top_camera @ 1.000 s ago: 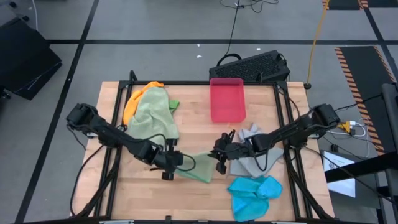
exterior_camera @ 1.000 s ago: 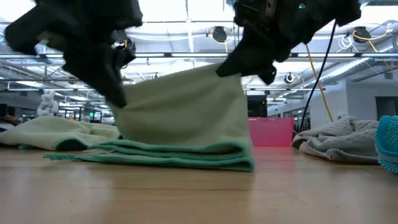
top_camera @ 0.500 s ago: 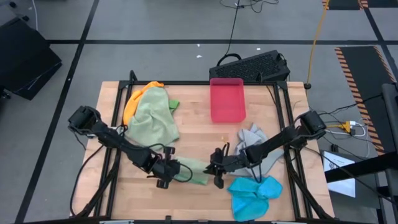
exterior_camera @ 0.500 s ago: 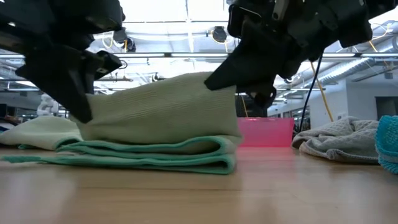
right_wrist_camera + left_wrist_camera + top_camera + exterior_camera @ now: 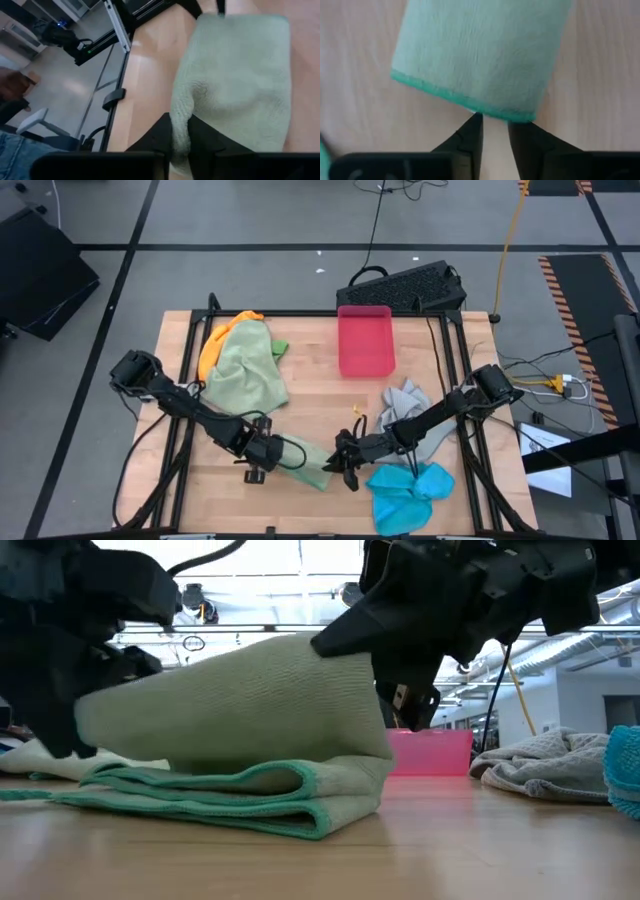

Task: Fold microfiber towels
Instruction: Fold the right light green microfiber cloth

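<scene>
Both arms were matte black, slim jointed links with bulky round bases, thin black cables looping alongside.

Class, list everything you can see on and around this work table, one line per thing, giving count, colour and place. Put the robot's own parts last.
Sage towel being folded: one, pale green with darker green edge, front middle of table, between both grippers.
Towel pile: one heap, sage over orange and bright green, back left.
Grey towel: one, right side, crumpled.
Blue towel: one, bright blue, front right corner.
Tray: one, pink-red, back middle.
Table: one, light wood, black frame.
Case or bag: one, black, on the floor behind the table.
Left gripper: dark, at the towel's left end, jaws slightly apart.
Right gripper: dark, pinching the towel's right end.
</scene>
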